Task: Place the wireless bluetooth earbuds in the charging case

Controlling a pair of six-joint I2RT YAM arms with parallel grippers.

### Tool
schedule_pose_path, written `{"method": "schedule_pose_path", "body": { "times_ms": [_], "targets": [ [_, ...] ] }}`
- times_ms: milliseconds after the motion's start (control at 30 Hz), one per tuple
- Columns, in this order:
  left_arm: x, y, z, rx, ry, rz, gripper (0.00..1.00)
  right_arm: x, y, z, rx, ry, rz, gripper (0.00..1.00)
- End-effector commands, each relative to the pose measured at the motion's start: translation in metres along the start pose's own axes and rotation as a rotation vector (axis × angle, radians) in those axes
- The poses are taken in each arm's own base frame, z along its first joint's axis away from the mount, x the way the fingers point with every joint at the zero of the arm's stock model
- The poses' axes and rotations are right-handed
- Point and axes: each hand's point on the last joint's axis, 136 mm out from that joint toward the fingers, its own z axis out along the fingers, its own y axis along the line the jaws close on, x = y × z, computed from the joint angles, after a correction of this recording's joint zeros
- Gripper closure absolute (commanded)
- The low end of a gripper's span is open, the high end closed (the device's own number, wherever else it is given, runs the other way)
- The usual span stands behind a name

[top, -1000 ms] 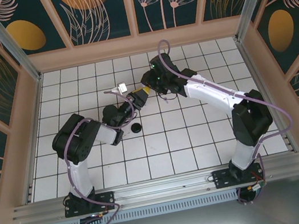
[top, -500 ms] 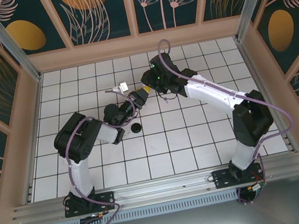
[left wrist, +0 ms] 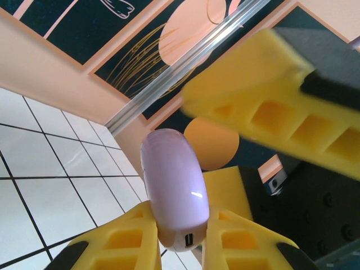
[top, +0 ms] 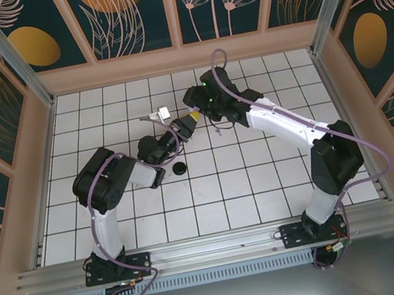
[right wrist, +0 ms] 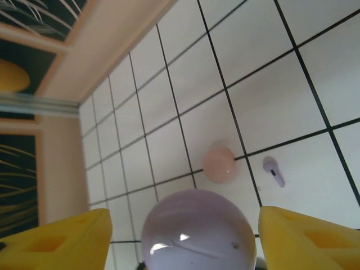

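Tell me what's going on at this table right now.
The left tool is shut on a lilac charging case, holding it edge-on above the tiled table. The right tool is open, its fingers on either side of that case with gaps. Below on the tiles lie a pale pink round case and one lilac earbud, not yet inserted.

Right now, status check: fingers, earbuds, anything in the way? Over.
Left fingers shut on lilac case. Right fingers open, flanking it. Lilac earbud loose on tiles near pink case, not touching. Held case looks closed.
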Motion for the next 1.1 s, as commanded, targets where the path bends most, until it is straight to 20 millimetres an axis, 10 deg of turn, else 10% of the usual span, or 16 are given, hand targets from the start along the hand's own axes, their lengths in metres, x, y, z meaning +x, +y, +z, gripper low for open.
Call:
{"method": "schedule_pose_path", "body": {
  "times_ms": [0, 433, 1067],
  "targets": [
    [-0.010, -0.025, 0.000, 0.097, -0.034, 0.022, 1.00, -0.041, 0.031, -0.048, -0.101, -0.113, -0.008, 0.27],
    [0.028, -0.043, 0.001, 0.186, 0.308, 0.077, 1.00, -0.048, -0.034, -0.096, -0.198, -0.137, -0.304, 0.27],
    [0.036, -0.065, 0.003, 0.281, 0.476, 0.126, 1.00, 0.012, -0.038, -0.093, -0.469, 0.046, -0.564, 0.31]
  ]
}}
